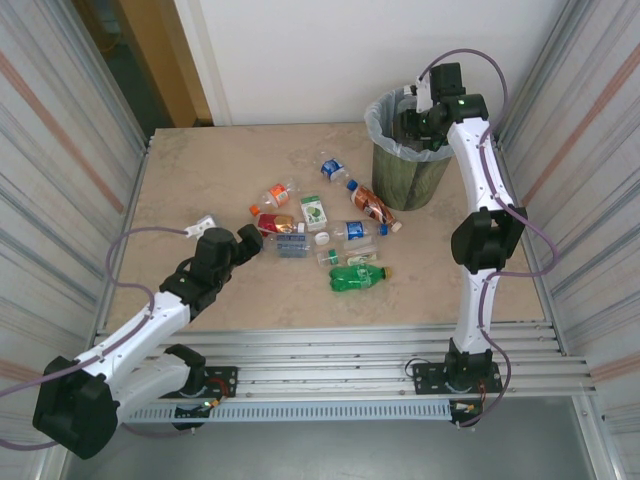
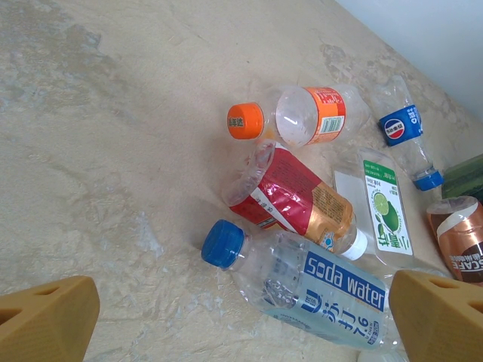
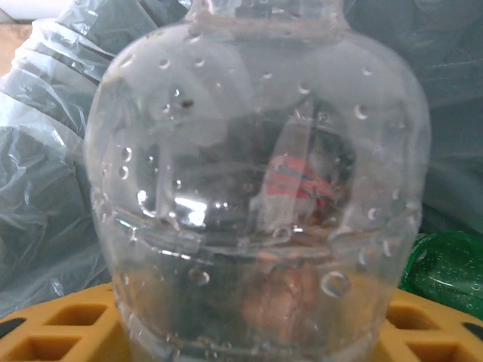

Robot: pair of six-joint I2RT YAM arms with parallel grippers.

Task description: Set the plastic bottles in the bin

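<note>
— Clear dimpled plastic bottle (image 3: 256, 188): where?
— Clamped by the right gripper (image 1: 422, 124) above the bin (image 1: 405, 182) (far-right corner of the worktop (image 1: 200, 180)), neck pointing away from the fingers (image 3: 60, 332). Left gripper (image 1: 254, 243) gapes beside mid-worktop bottles (image 2: 302, 188).

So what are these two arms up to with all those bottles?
They are tidying up. The right claw holds a clear bottle over the green bin, not yet dropped. The left claw is open over a blue-capped soda water bottle, one of the other bottles lying scattered on the table.
</note>
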